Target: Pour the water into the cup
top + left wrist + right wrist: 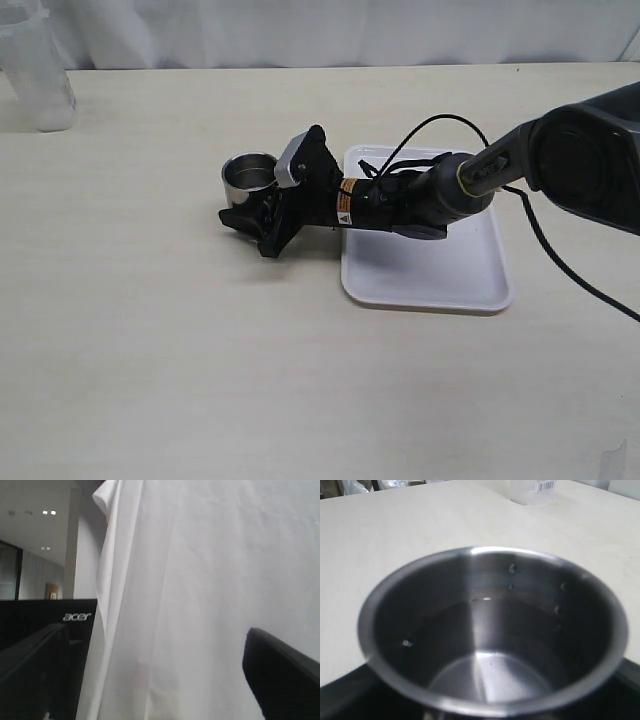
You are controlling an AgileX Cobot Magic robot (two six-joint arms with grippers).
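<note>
The steel cup (248,172) stands on the table just left of the white tray. Its dark inside fills the right wrist view, with droplets on the wall and a faint line of clear water (485,630) low in the cup (490,570). My right gripper (243,198) reaches in from the right, shut on the cup; its dark fingers (340,700) press against the wall on both sides, below the rim. The far finger is hidden behind the cup in the exterior view. My left gripper (160,680) is open with nothing between its fingers, faces a white curtain, and is out of the exterior view.
A white tray (430,270) lies under the right arm. A translucent plastic beaker (38,70) with a label stands at the table's far left corner; its base also shows as the beaker (532,490) beyond the cup. A black monitor (50,625) stands beside the curtain.
</note>
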